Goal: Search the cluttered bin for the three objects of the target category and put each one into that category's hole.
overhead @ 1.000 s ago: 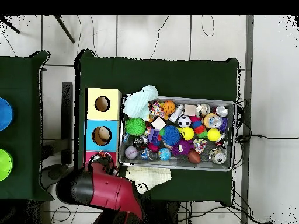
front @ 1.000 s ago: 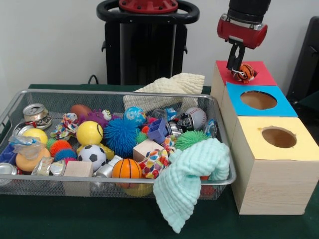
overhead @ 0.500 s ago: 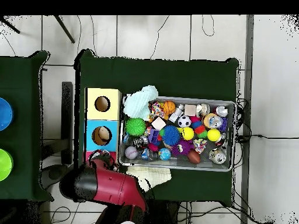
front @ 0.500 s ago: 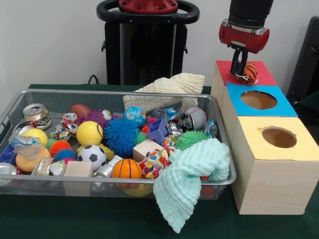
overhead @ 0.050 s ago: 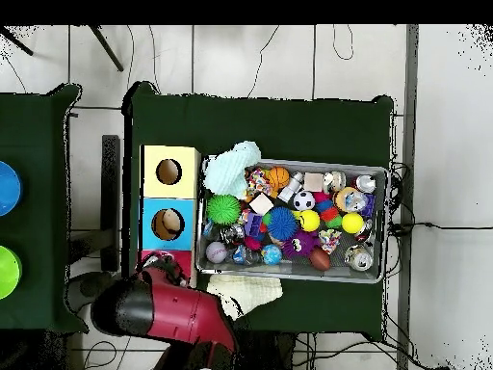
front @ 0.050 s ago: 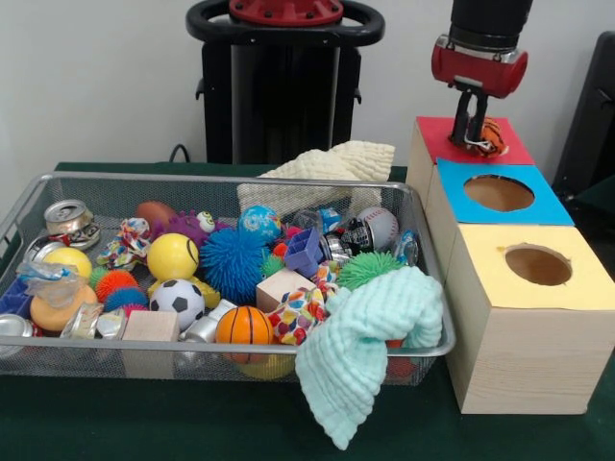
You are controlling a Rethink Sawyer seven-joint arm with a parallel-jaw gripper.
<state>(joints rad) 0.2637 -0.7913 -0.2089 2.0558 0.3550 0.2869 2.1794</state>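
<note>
My gripper (front @ 0.050 s ago: 475,133) is shut on a small orange, black and white knotted toy (front @ 0.050 s ago: 490,137), held just above the red-topped box (front @ 0.050 s ago: 437,144) at the far end of the box row. The toy hides that box's hole. In the overhead view the red arm (overhead @ 0.050 s ago: 164,313) covers the gripper and most of the red box (overhead @ 0.050 s ago: 154,256). Similar knotted rope toys lie in the wire bin (front @ 0.050 s ago: 144,179): one at the left (front @ 0.050 s ago: 123,240) and one near the front (front @ 0.050 s ago: 300,312), among balls, blocks and cans.
The blue-topped box (front @ 0.050 s ago: 480,171) and yellow-topped box (front @ 0.050 s ago: 586,288) stand in line nearer the camera, each with an open round hole. A mint cloth (front @ 0.050 s ago: 370,346) hangs over the bin's front right corner. A cream cloth (front @ 0.050 s ago: 332,163) lies behind the bin.
The gripper has carried the knotted toy a little to the right and slightly down over the red box. In the overhead view the arm shifted left. The bin's contents are unchanged.
</note>
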